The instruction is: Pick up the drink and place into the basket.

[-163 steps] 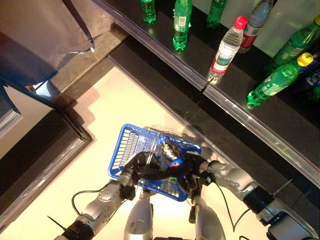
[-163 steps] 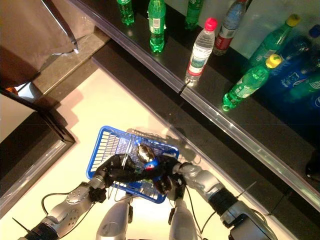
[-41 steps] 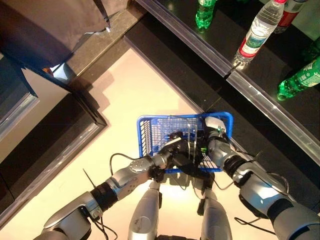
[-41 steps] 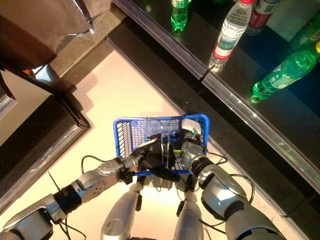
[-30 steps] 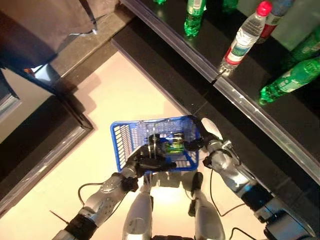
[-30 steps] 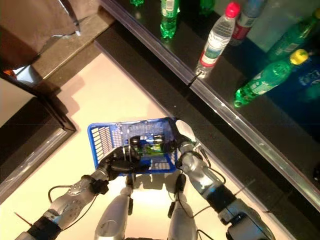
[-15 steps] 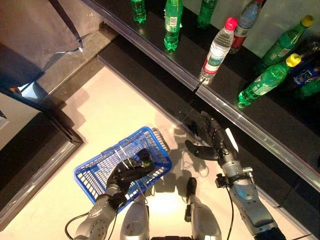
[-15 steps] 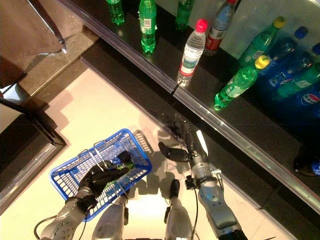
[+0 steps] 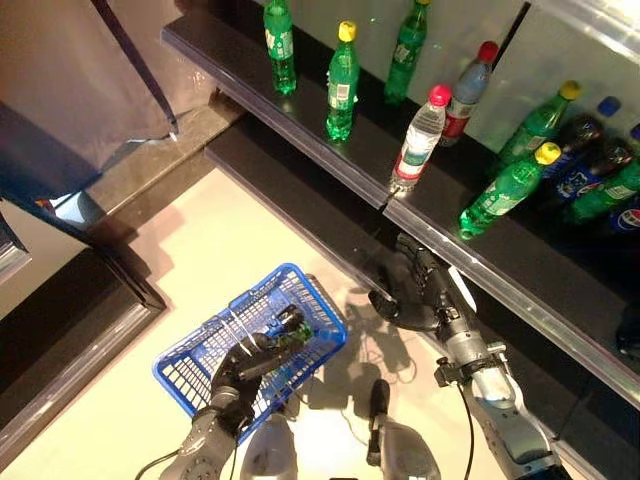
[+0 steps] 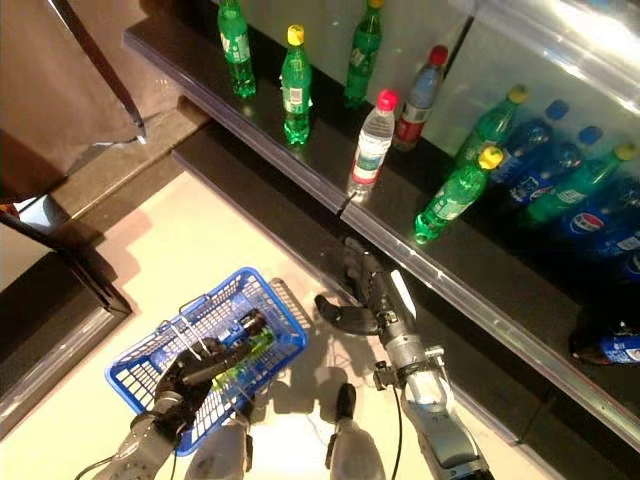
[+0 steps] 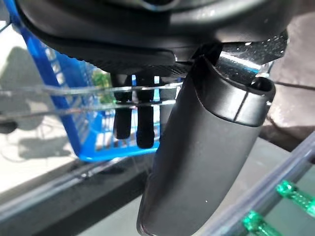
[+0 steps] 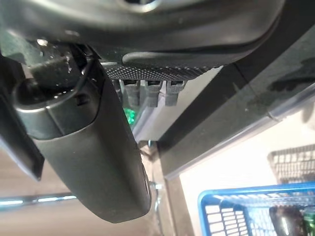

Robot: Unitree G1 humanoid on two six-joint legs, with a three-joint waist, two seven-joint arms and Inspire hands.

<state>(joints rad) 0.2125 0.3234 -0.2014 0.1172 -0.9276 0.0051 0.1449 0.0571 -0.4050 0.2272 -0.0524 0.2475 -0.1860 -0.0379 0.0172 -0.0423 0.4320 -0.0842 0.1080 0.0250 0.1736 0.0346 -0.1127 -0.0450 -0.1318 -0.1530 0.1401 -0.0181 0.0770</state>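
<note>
Curling round the basket's [image 9: 195,360] wire handle [image 11: 74,96], the left hand [image 9: 245,365] grips it from above, fingers [image 11: 130,120] hooked over the thin bars in its own wrist view, thumb alongside. That blue basket hangs low at the robot's left, over the pale floor [image 9: 200,240]. Inside it lies the drink [image 10: 245,350], a green bottle with a dark cap, tipped on its side in the middle of the basket, under the left hand's fingers.

Over on the right, the right hand [image 10: 365,290] is spread, fingers straight and reaching toward the dark ledge under the shelf [image 9: 300,130], thumb stuck out to the side. It holds nothing and touches nothing that shows. Its wrist view shows the fingers extended, the basket off in one corner.

Up on the shelf, a row of bottles stands: green ones [image 9: 342,85], a clear water bottle [image 9: 418,135] with a pink cap, more green and blue ones at the far right, partly cut off by the frame.

The drink's label is too small to read, and part of it is hidden behind the left hand and the handle. How much of the basket's near wall the hand covers is hard to tell.
</note>
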